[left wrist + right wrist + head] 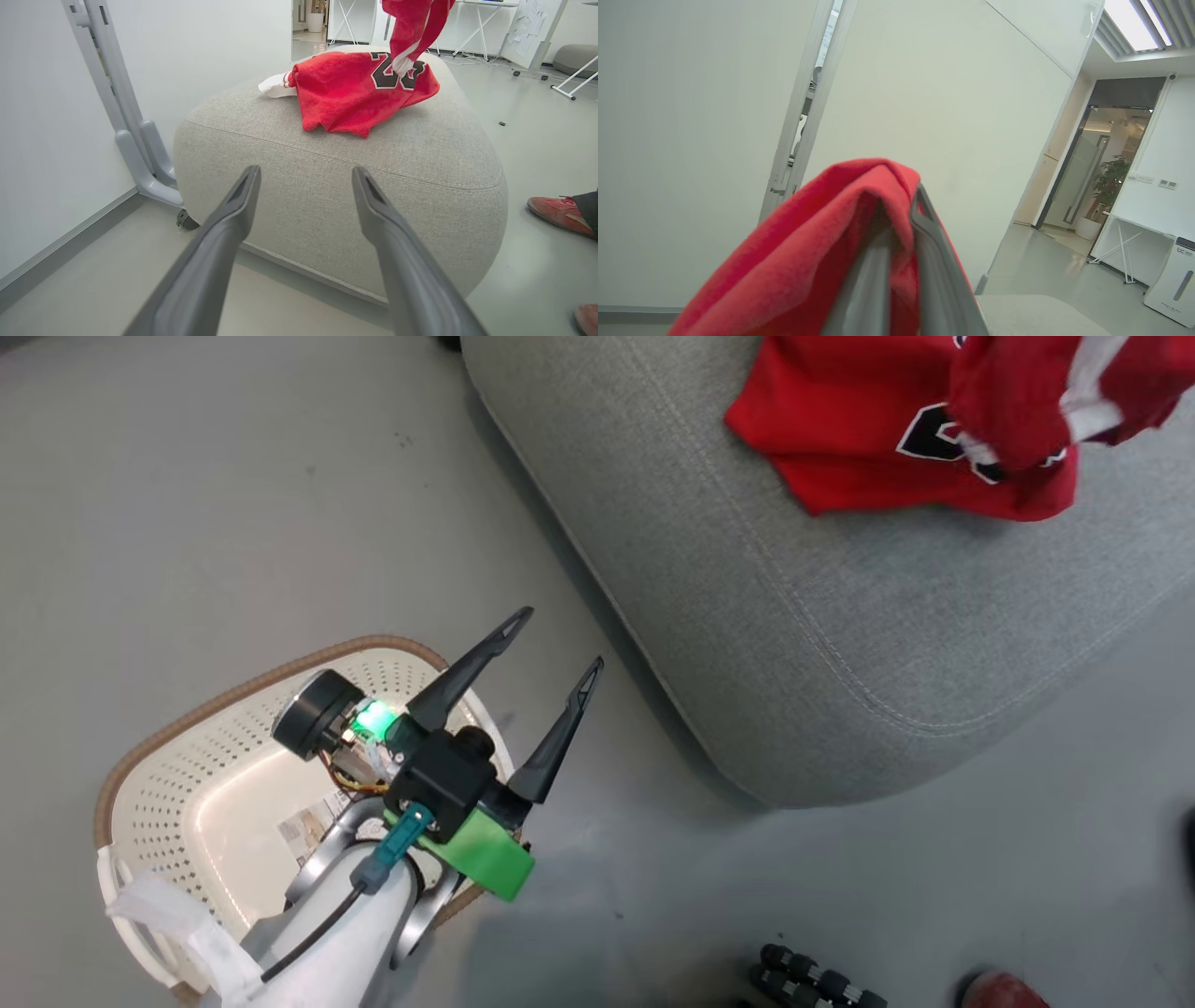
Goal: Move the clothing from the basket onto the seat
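Note:
The red jersey point(840, 420) with dark numerals lies crumpled on the big grey seat point(840, 616). Red shorts point(1027, 392) with a white stripe hang over the jersey, their lower end touching it point(406, 65). My right gripper point(906, 205) is shut on that red cloth point(822, 242), which drapes over its fingers. The cream basket point(187, 775) stands on the floor at the lower left, with just a paper label point(303, 831) inside. Above the basket's right rim my left gripper point(562, 637) is open and holds nothing. In the left wrist view it point(306, 175) points at the seat's side point(327, 196).
A person's red shoe point(556, 212) rests on the floor to the right of the seat. A black ribbed object point(812, 980) lies near the bottom edge. A white partition's wheeled foot point(140, 154) stands left of the seat against a white wall.

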Robot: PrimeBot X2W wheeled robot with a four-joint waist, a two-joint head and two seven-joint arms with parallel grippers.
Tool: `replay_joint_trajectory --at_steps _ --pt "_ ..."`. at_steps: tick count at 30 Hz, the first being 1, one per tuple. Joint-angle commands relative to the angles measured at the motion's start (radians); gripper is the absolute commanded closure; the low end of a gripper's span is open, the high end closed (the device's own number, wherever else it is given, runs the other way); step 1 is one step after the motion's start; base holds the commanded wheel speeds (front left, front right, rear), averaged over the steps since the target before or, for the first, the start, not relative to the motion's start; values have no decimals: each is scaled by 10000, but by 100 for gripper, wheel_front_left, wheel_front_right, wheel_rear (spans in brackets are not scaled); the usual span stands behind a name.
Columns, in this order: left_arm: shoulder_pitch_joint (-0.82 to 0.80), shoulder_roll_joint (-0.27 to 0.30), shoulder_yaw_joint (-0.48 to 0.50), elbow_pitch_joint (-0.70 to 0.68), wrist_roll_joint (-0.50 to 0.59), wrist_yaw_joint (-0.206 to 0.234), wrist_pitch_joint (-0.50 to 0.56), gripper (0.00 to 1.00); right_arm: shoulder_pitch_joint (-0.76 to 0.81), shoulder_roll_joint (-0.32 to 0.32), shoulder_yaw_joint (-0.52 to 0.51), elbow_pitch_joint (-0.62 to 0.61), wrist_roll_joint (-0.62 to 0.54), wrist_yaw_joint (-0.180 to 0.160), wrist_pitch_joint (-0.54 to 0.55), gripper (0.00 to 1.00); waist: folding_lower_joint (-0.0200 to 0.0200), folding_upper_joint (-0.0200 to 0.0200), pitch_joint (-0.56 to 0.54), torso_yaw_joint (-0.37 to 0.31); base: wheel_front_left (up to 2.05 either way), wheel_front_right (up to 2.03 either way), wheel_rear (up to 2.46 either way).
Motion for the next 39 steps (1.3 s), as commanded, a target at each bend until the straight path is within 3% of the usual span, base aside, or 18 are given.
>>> replay_joint_trajectory --at_steps 1,7,17,18,20,21,31,39 --pt "-257 118 51 -70 67 44 19 0 -490 -311 51 300 8 -15 -21 100 -1 107 863 802 0 0 0" --pt "-512 8 196 -169 -70 228 -5 0 -1609 -1321 376 1876 -483 -16 -21 100 -1 107 1446 1364 0 0 0" --pt "-621 -115 244 -184 -229 389 -159 0 -857 -492 -85 3867 -1710 -15 -21 100 -1 107 1526 1656 0 0 0" --pt "-570 -115 281 -177 -279 460 -177 0 -554 -215 -335 3988 -1871 -15 -21 96 -1 107 1425 1631 0 0 0" --pt "-502 -110 335 -173 -290 553 -202 0 -247 74 -543 3957 -1933 -15 -21 61 -1 107 1320 1582 0 0 0" --pt "-439 -110 356 -156 -315 596 -211 0 -43 281 -651 3882 -1976 -15 -21 0 -1 107 1238 1537 0 0 0" --pt "339 -462 507 -175 -877 694 -345 0 2553 1816 -1596 2318 -2474 -15 -21 0 -1 107 -260 993 0 0 0" --pt "1065 -856 883 -571 -946 975 -354 0 4132 2404 -895 1220 -2198 -15 -21 0 -1 107 -1385 1224 0 0 0"
